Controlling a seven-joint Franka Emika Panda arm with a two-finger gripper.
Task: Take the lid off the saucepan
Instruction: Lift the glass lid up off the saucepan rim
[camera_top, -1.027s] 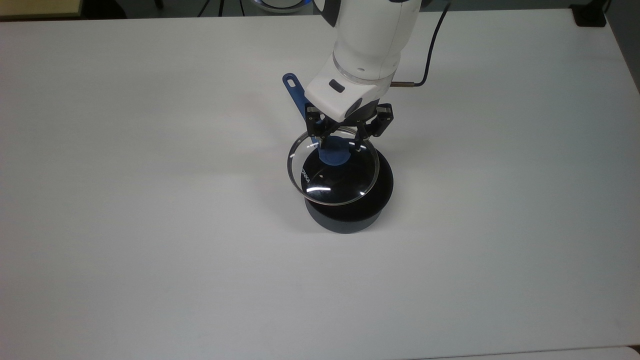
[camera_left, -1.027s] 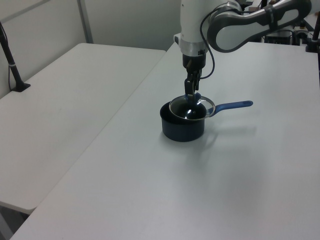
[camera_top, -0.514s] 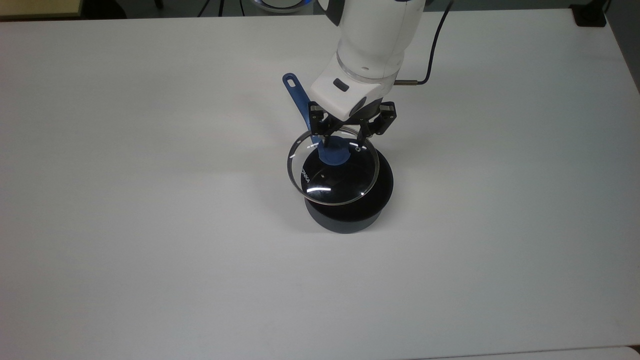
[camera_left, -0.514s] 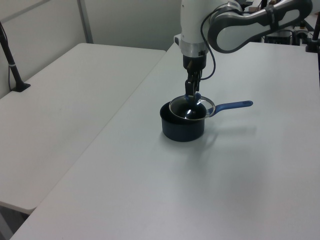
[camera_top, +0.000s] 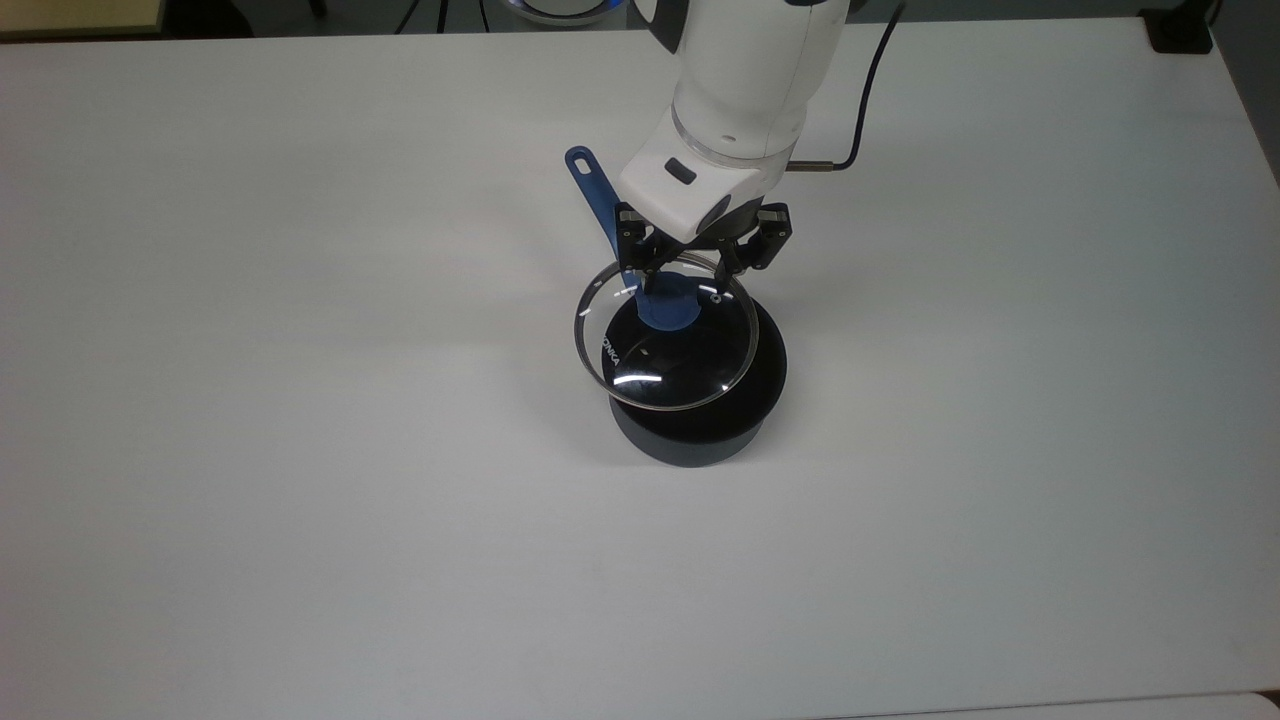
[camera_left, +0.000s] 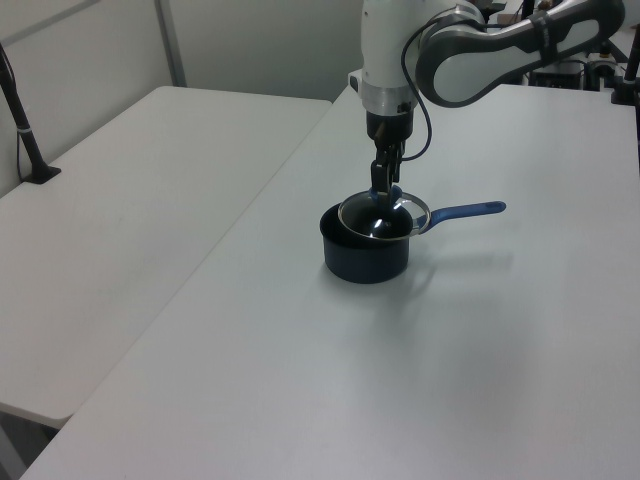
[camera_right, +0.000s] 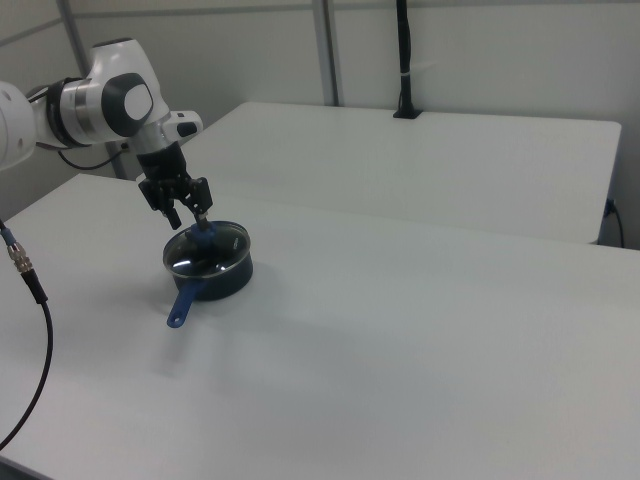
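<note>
Slippage threatens you: gripper (camera_top: 683, 284) straddles the lid (camera_top: 665, 341) knob spread, off-centre toward 12 o'clock; closing could tilt it on the saucepan (camera_top: 700, 420).

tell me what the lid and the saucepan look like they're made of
The lid: clear glass, glossy; the pan's dark inside shows through it and bright glints cross it. Its thin shiny rim looks like metal, and the matte blue knob is probably plastic. The saucepan: dark matte body, likely coated metal, though the look leaves that open. Its blue handle looks like plastic or painted metal.
</note>
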